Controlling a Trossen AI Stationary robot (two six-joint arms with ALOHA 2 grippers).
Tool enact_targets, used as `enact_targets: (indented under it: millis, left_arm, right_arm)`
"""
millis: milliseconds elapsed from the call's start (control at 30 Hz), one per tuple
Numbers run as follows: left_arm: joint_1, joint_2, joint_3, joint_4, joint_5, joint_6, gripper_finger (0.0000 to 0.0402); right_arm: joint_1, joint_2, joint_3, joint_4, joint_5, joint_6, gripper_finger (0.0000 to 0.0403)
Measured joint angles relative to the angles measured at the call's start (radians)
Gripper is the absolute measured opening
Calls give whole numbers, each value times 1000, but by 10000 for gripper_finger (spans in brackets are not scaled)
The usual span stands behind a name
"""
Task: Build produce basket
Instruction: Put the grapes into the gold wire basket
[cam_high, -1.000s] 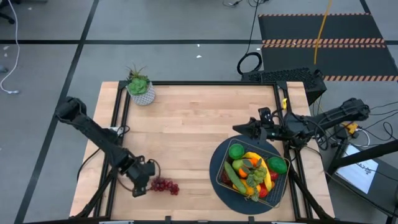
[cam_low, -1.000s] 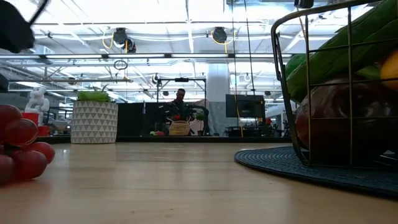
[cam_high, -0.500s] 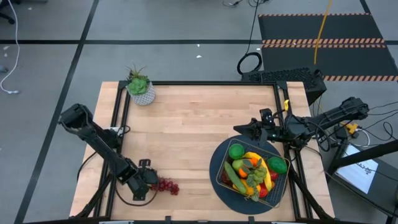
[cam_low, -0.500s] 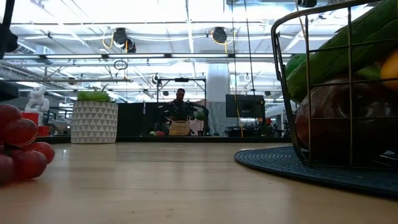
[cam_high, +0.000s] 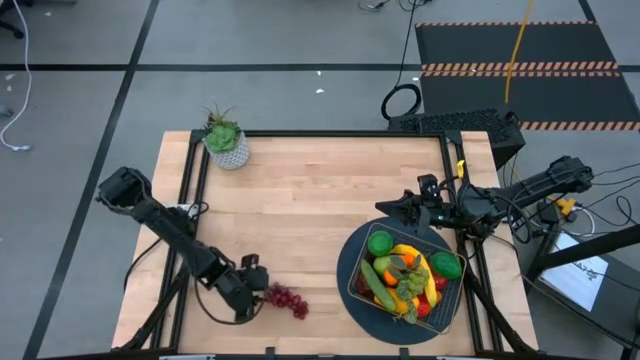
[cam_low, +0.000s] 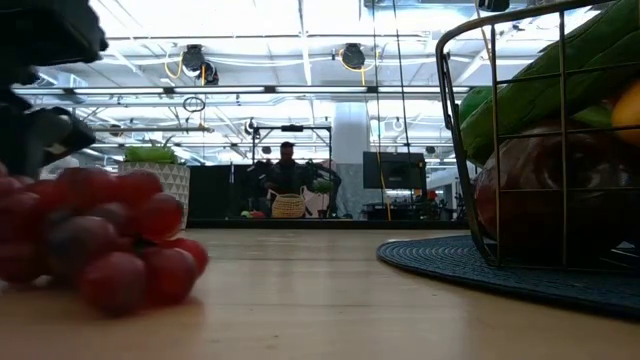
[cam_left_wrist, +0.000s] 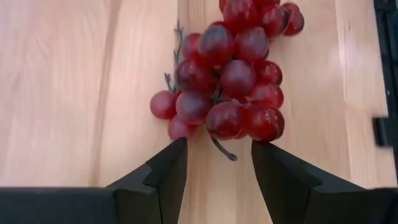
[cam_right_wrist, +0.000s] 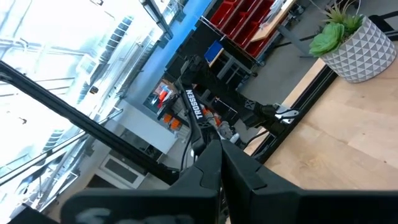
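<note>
We see grapes (cam_left_wrist: 233, 81) loose on worktop (cam_high: 320, 200), just ahead of left tool (cam_left_wrist: 214, 168), bunch's long axis in line with tool's reach. Tool half open, holding nothing. Basket (cam_high: 455, 292) well right. Right tool (cam_high: 385, 207) shut, waiting beside basket.

Left arm stretched toward 5 o'clock, left gripper (cam_high: 258, 296) low, jaws parted. Right arm reaching toward 9 o'clock, right gripper (cam_high: 384, 207) raised and level, jaws pressed together.
</note>
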Motion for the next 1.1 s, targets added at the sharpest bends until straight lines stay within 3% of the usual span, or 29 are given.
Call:
enact_targets:
  millis: [433, 867, 1100]
  left_arm:
    - [68, 3, 0, 14, 58, 78, 179]
    - [30, 3, 0, -51, 50, -109, 179]
    - [-24, 80, -6, 9, -12, -110, 179]
  right_arm:
    - [0, 0, 0, 0, 0, 12, 0]
    - [0, 0, 0, 0, 0, 11, 0]
    - [0, 0, 0, -1, -1, 0, 0]
